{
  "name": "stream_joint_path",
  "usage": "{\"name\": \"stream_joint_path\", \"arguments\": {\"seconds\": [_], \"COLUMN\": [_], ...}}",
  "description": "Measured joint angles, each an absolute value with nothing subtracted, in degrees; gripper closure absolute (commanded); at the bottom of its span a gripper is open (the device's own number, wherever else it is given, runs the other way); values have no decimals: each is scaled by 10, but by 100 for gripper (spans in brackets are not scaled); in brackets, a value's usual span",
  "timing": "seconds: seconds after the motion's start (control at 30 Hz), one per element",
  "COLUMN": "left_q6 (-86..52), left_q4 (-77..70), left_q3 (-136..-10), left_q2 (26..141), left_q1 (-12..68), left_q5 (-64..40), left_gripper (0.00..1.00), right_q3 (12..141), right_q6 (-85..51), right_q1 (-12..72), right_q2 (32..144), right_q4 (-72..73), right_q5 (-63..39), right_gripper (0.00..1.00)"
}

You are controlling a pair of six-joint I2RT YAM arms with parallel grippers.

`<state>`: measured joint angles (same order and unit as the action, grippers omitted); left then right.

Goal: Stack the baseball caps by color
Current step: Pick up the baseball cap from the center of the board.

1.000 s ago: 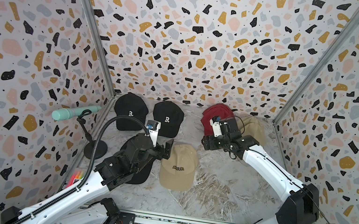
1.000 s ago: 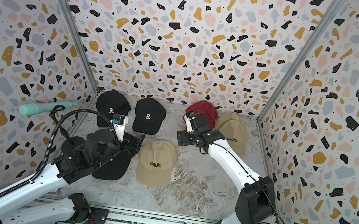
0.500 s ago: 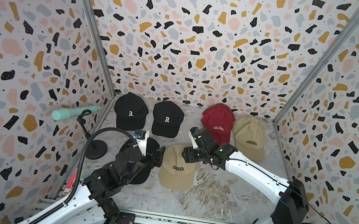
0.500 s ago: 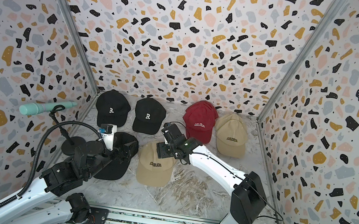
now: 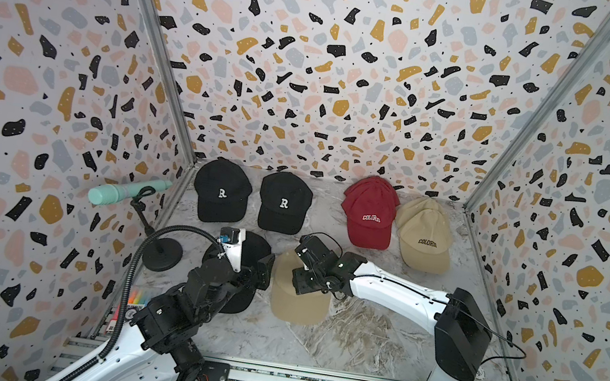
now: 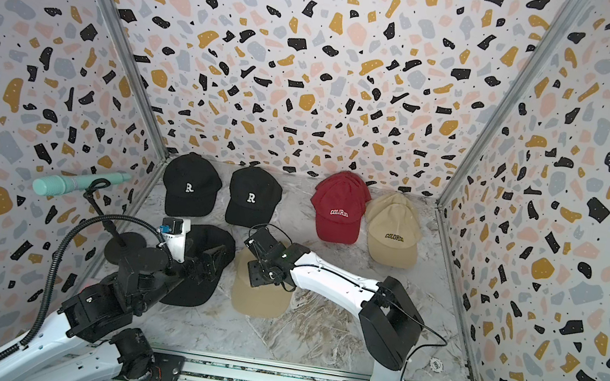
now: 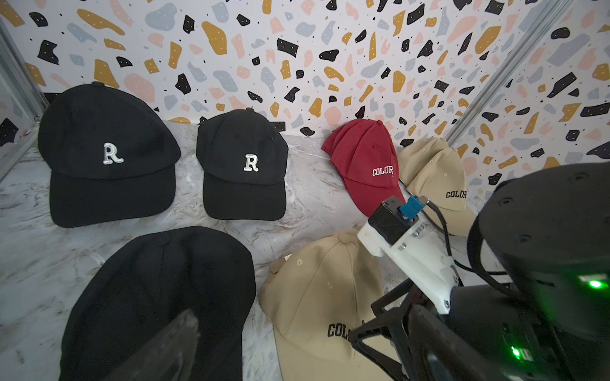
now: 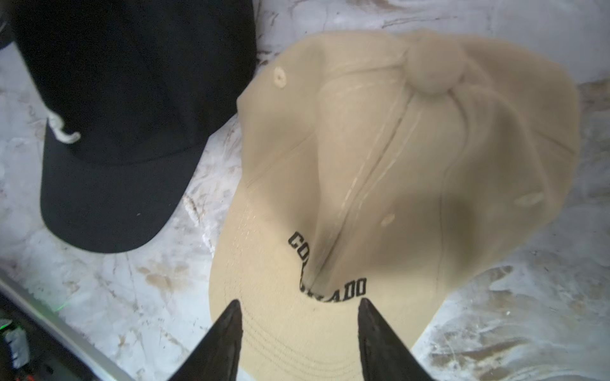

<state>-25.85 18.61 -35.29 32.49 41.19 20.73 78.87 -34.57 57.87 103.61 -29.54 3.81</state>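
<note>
Landmark: the loose tan cap (image 8: pixel 363 165) is lying at the front, under my right gripper (image 8: pixel 299 301).
Right jaws: I am holding them apart over its brim, just under the lettering, and I am clamping nothing yet.
Left jaws: my left gripper (image 5: pixel 258 274) is hovering wide apart over the near black cap (image 7: pixel 158 290), which is just beside the loose tan cap.
Done: behind the loose tan cap, the red pile (image 5: pixel 371 211) and the tan pile (image 5: pixel 423 236) are already looking stacked. I cannot count the layers.
Left: the loose tan cap is waiting for the tan pile. The outer black cap (image 5: pixel 222 191) and the middle black cap (image 5: pixel 284 203), both behind it, are lying apart, as is the near one.
Writing: white "R" on the black caps, "COLOR…" on the red pile, and "CO…RADO" on the loose tan cap, with a crease hiding the middle.
</note>
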Motion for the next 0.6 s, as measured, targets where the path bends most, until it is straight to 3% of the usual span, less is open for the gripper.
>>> {"name": "stream_joint_path", "arguments": {"seconds": [0.3,0.6], "left_q6": [-257,-244], "left_q4": [211,216], "left_q3": [-358,-366], "left_q2": [315,316], "left_q1": [412,412], "left_q5": [215,224], "left_gripper": [0,0], "right_q3": [823,850], "right_q6": [-380,-390], "right_q1": [579,580], "right_q2": [1082,1118], "right_q4": [-292,-303], "right_q5": [78,97], "right_gripper": [51,78]}}
